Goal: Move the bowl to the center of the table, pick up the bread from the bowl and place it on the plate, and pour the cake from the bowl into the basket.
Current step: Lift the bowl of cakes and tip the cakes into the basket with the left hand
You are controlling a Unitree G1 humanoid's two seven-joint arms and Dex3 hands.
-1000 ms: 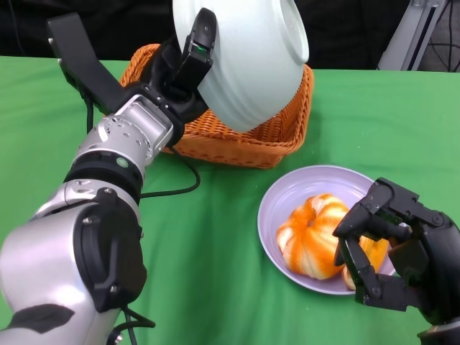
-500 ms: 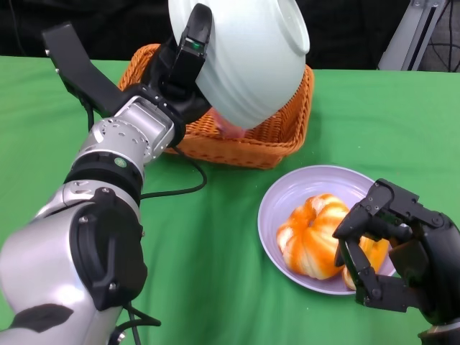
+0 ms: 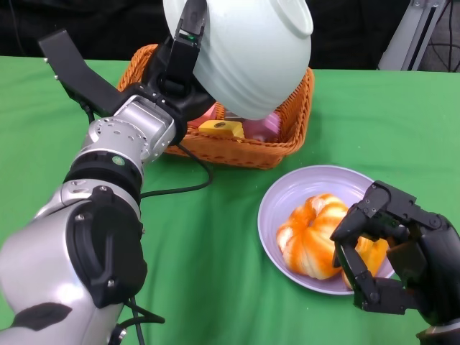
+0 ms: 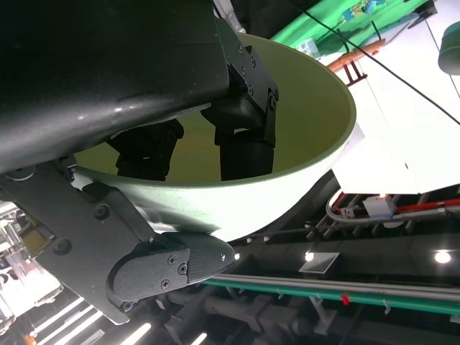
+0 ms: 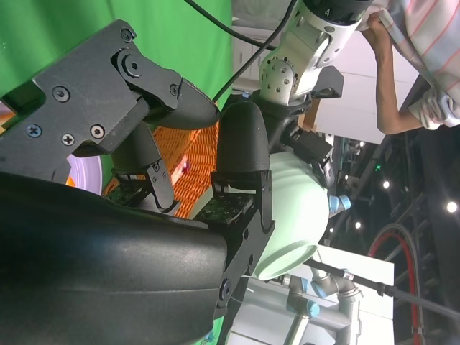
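Note:
My left hand (image 3: 181,61) grips the rim of the pale green bowl (image 3: 248,50) and holds it tipped over above the orange wicker basket (image 3: 280,140). The left wrist view shows the bowl (image 4: 287,108) with nothing inside and my fingers (image 4: 241,136) hooked over its rim. Yellow and pink pieces of cake (image 3: 224,129) lie in the basket under the bowl. The orange and white bread (image 3: 310,237) sits on the lilac plate (image 3: 287,190) at the front right. My right hand (image 3: 388,251) rests beside the bread with its fingers curled, holding nothing. The right wrist view also shows the bowl (image 5: 295,208).
A green cloth (image 3: 215,251) covers the table. A black cable (image 3: 176,190) runs from my left arm across the cloth in front of the basket. A person's arm (image 5: 392,72) shows beyond the table in the right wrist view.
The bowl has tipped further and risen a little. The cake has dropped out of it and now lies in the basket. The right hand has hardly moved.

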